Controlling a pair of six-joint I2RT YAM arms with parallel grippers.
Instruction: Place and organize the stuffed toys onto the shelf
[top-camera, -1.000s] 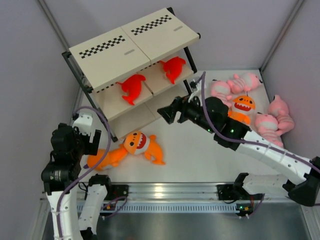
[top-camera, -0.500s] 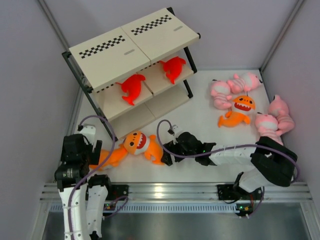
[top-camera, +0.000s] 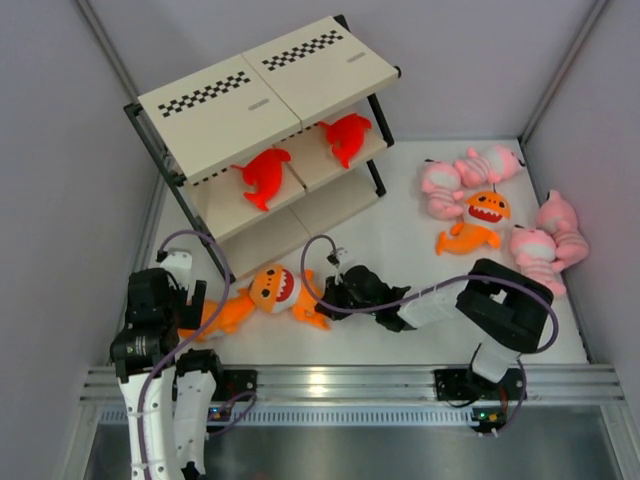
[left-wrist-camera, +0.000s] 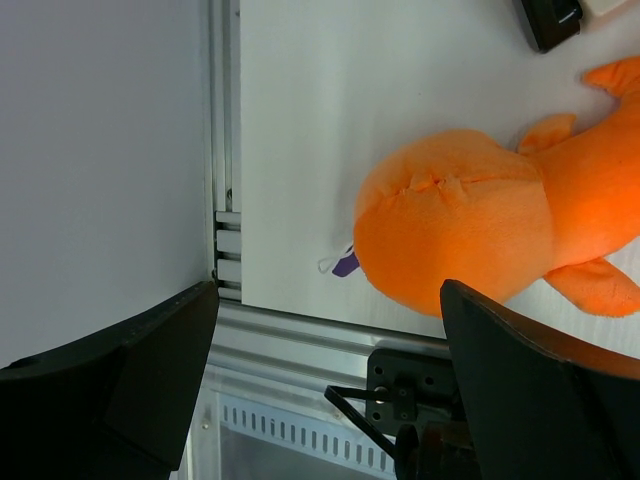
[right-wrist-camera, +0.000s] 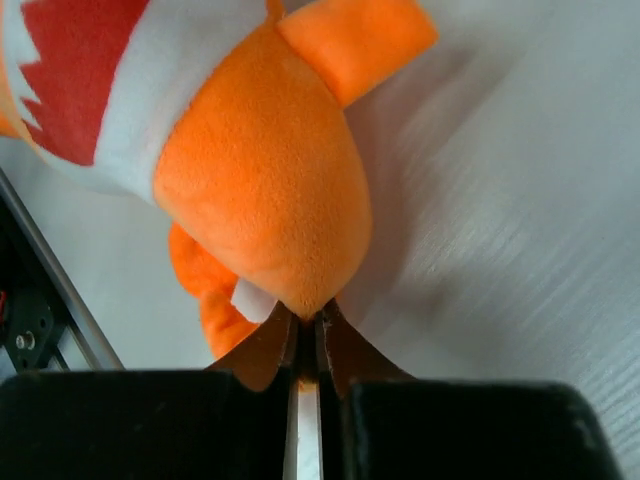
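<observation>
I find the right gripper (right-wrist-camera: 307, 330) with its fingers pinched narrow on the orange shark (top-camera: 272, 287) at its right tip. The shark lies crosswise and the shelf (top-camera: 265, 130) stands beyond it. The left gripper (left-wrist-camera: 330, 290) is wide and holds nothing.

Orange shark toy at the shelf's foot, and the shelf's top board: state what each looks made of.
Orange shark-shaped stuffed toy: soft plush fabric, probably synthetic; fine matte nap and rounded stuffed bulges show in the right wrist view.
Beige top board of the black-framed shelf: smooth matte panel, perhaps laminated wood or plastic; flat even colour, crisp edges, printed checkered strip.
</observation>
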